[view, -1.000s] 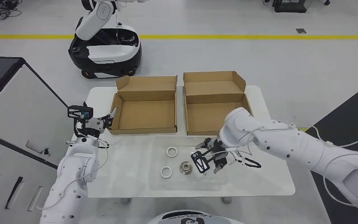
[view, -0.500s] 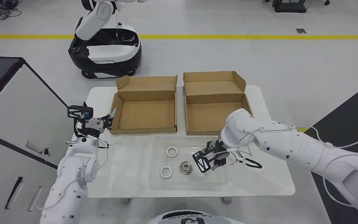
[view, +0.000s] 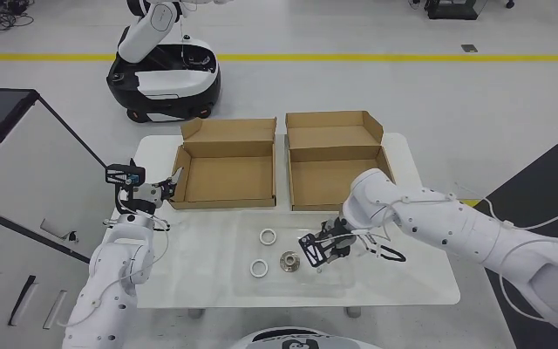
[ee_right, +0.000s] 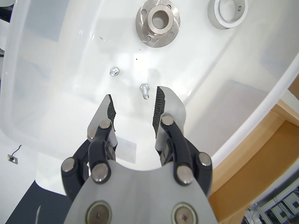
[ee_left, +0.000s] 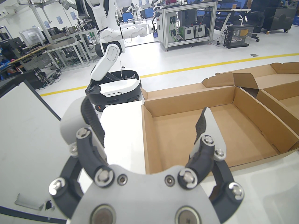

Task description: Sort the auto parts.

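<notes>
The right gripper [ee_right: 135, 96] hangs low inside the clear tray [ee_right: 46, 47], jaws partly open and gripping nothing; a small bolt [ee_right: 144, 91] lies just ahead of its fingertips; a second bolt [ee_right: 114, 71] sits near it, the metal flange [ee_right: 158, 22] and a white ring [ee_right: 227, 10] farther on; the left gripper [ee_left: 145, 108] is spread wide and empty, beside the left cardboard box [ee_left: 233, 129].
</notes>
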